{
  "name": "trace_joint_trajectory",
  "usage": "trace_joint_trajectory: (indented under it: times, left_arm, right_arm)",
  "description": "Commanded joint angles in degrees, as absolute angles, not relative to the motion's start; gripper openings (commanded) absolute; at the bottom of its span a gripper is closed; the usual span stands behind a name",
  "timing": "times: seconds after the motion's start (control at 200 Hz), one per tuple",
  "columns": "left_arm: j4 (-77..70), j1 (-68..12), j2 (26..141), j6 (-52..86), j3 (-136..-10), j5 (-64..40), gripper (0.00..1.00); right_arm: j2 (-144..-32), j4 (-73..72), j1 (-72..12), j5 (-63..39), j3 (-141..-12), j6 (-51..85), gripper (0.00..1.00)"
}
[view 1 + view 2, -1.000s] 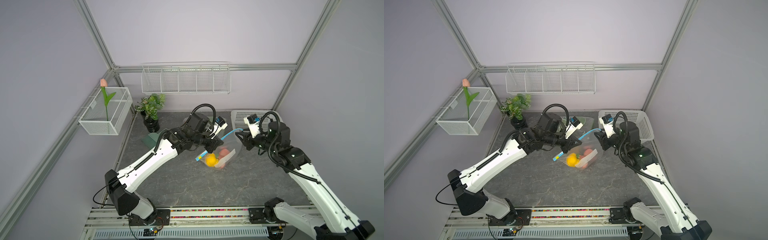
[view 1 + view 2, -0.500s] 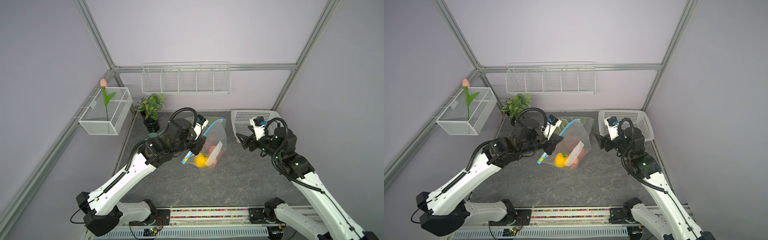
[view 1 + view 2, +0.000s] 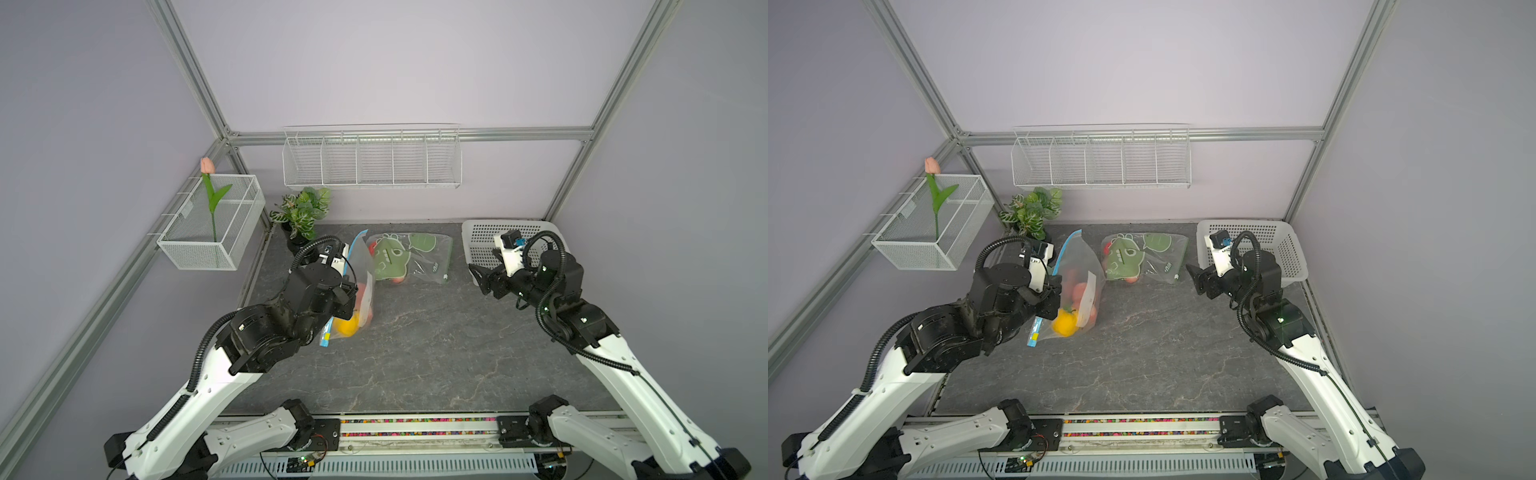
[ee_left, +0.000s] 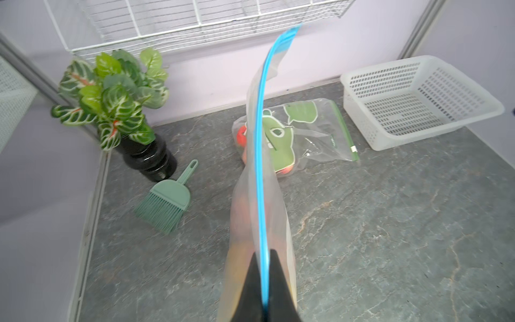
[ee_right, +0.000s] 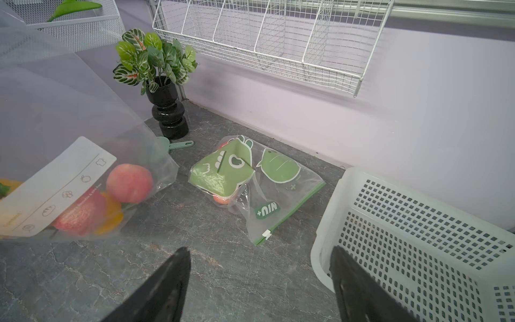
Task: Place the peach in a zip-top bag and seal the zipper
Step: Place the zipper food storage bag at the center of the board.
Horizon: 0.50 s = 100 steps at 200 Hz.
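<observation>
A clear zip-top bag [image 3: 1079, 262] with a blue zipper strip [image 4: 260, 167] hangs at the table's left. My left gripper [image 4: 263, 252] is shut on that strip near its middle. The strip shows as a single line running away from the jaws. A pink-red peach [image 5: 129, 183] lies inside the bag among other fruit, including a yellow one [image 3: 1065, 324]. My right gripper [image 5: 260, 251] stands open with nothing between its fingers. In both top views it hovers at the right [image 3: 478, 276], well apart from the bag.
A second bag with green print [image 3: 409, 257] lies flat at the back centre. A white perforated basket [image 3: 1287, 249] stands at the back right, close to my right gripper. A potted plant [image 3: 301, 212] and a green hand brush [image 4: 167, 206] sit at the back left.
My right gripper let go of the bag's zipper and opened wide. My left arm carried the bag leftward.
</observation>
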State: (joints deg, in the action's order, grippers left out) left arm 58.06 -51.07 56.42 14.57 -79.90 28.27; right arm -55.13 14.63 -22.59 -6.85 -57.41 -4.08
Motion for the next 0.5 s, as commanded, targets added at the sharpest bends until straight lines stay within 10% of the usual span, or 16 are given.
trace_joint_trajectory:
  times: [0.0, 0.495]
  left_arm:
    - [58.8, -51.3, 57.4, 18.4, -77.1, 31.3, 0.00]
    - [39.7, -54.0, 71.2, 39.3, -68.3, 18.8, 0.00]
  right_arm:
    - [-55.6, 13.0, -22.7, -7.0, -57.0, -3.7, 0.82]
    - [-54.0, 13.8, -22.6, -5.5, -54.9, -4.4, 0.82]
